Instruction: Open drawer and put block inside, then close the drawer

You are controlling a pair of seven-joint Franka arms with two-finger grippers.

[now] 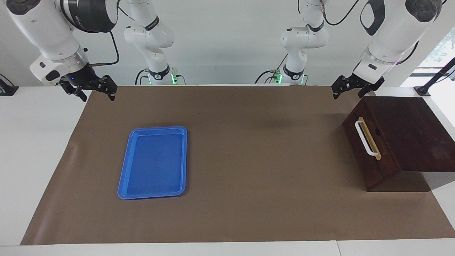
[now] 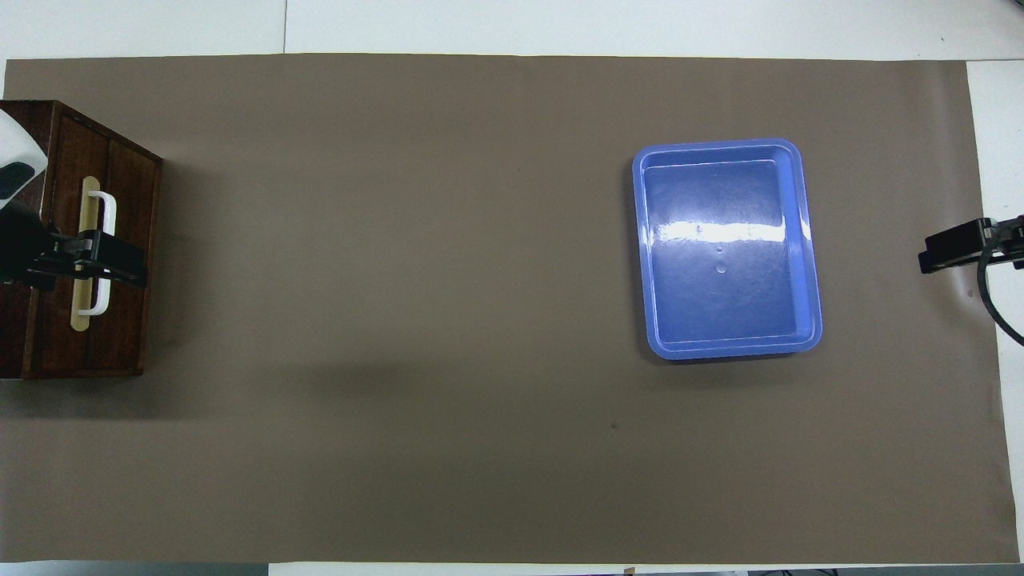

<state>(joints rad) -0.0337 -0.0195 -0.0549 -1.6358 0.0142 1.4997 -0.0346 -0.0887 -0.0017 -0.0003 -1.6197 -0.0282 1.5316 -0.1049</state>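
Observation:
The dark brown drawer (image 1: 359, 153) of the box-like cabinet (image 1: 408, 131) is shut, at the left arm's end of the table. Its white bar handle (image 1: 366, 138) lies on a tan strip. In the overhead view the drawer front (image 2: 128, 192) and handle (image 2: 106, 210) show at the edge. The yellow block is not in view. My left gripper (image 1: 348, 94) is open and empty, up in the air over the cabinet's drawer front; in the overhead view it (image 2: 120, 268) covers the handle. My right gripper (image 1: 98, 96) is open and empty, raised over the mat's short edge, and waits.
A flat blue plastic tray (image 1: 124, 177) lies empty on the brown mat (image 1: 249, 160), toward the right arm's end; it also shows in the overhead view (image 2: 808, 240). White table surrounds the mat.

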